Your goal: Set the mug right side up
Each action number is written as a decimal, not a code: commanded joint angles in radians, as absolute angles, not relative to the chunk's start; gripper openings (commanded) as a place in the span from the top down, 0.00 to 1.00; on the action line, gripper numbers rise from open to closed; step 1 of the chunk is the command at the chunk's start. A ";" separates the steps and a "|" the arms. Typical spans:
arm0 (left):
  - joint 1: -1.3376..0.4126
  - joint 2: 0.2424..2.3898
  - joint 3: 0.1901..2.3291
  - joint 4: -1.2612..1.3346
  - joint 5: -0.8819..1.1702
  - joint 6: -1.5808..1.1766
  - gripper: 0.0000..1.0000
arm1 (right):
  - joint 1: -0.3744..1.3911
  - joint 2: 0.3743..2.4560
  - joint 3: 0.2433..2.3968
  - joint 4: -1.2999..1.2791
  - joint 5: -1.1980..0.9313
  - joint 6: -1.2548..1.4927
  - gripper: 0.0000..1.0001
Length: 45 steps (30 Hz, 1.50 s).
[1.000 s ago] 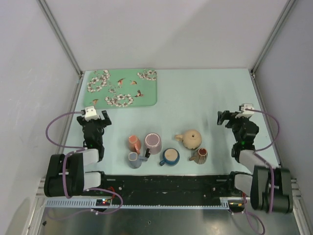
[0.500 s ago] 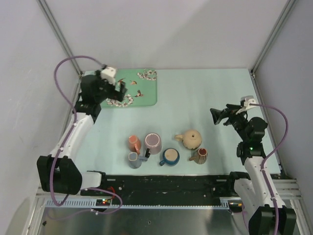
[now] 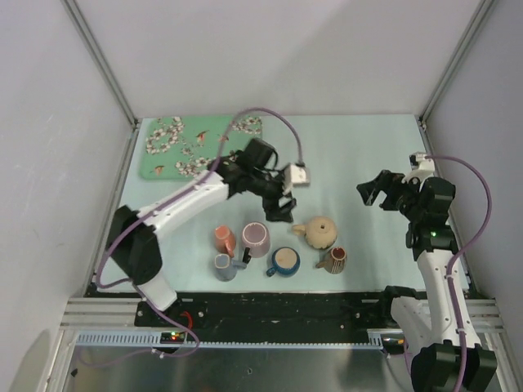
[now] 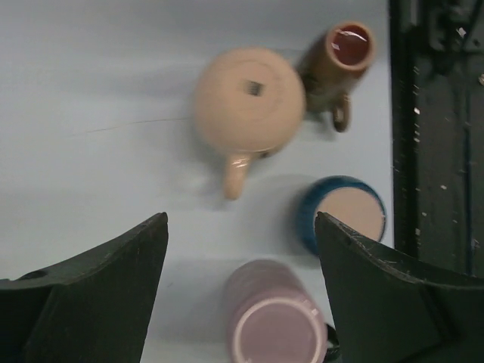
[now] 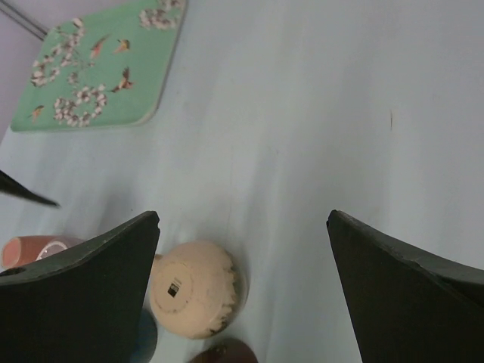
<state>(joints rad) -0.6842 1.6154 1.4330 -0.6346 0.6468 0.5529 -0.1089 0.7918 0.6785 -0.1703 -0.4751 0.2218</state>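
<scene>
Your left gripper point(image 4: 242, 227) hangs over the row of mugs with its jaws spread and nothing between them; your right gripper point(image 3: 376, 188) is also spread and empty, well off toward the right edge of the tabletop point(image 3: 351, 147). The job's mug is the tan mug point(image 4: 248, 102) - bottom up, sticker on its base, sitting near the near edge about midway along it. Its handle point(image 4: 236, 175) points toward the pink mug point(image 4: 274, 333). Main risk is crowding: the brown mug point(image 4: 340, 64) stands just beside the tan one, perhaps touching, and the blue mug point(image 4: 344, 215) is near, so a finger coming down on that side could knock or tip a neighbour. Second risk - the tan body is round and looks smooth, so a grip high on the dome may squeeze off it, or let it slip mid-turn and land on the others. Contents: the blue mug looks empty, with a tan inside. The pink mug also appears empty. The brown one shows a glossy red interior, and whether that is liquid you cannot tell.
</scene>
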 commanded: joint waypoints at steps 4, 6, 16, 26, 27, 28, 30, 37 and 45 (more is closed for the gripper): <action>-0.818 1.777 1.449 -0.696 0.611 0.694 0.17 | -0.123 0.808 0.722 -0.345 -0.466 0.240 0.00; -0.821 1.825 1.473 -0.678 0.577 0.676 0.18 | -0.123 0.809 0.722 -0.361 -0.472 0.235 0.00; -0.842 1.963 1.507 -0.607 0.432 0.636 0.34 | -0.123 0.766 0.677 -0.359 -0.494 0.233 0.00; -0.851 2.018 1.537 -0.569 0.501 0.549 0.58 | -0.123 0.743 0.614 -0.343 -0.511 0.247 0.00; -0.851 2.020 1.532 -0.567 0.506 0.547 0.64 | -0.123 0.740 0.611 -0.343 -0.510 0.249 0.00; -0.851 2.021 1.525 -0.567 0.511 0.542 0.70 | -0.123 0.736 0.609 -0.343 -0.509 0.249 0.00; -0.850 2.021 1.519 -0.566 0.521 0.530 0.84 | -0.123 0.731 0.608 -0.344 -0.507 0.251 0.00; -0.775 2.022 1.599 -0.564 0.574 0.286 1.00 | -0.132 0.710 0.609 -0.336 -0.538 0.297 0.00; -0.599 2.013 1.708 -0.511 0.744 -0.146 1.00 | -0.139 0.794 0.595 -0.233 -0.766 0.522 0.00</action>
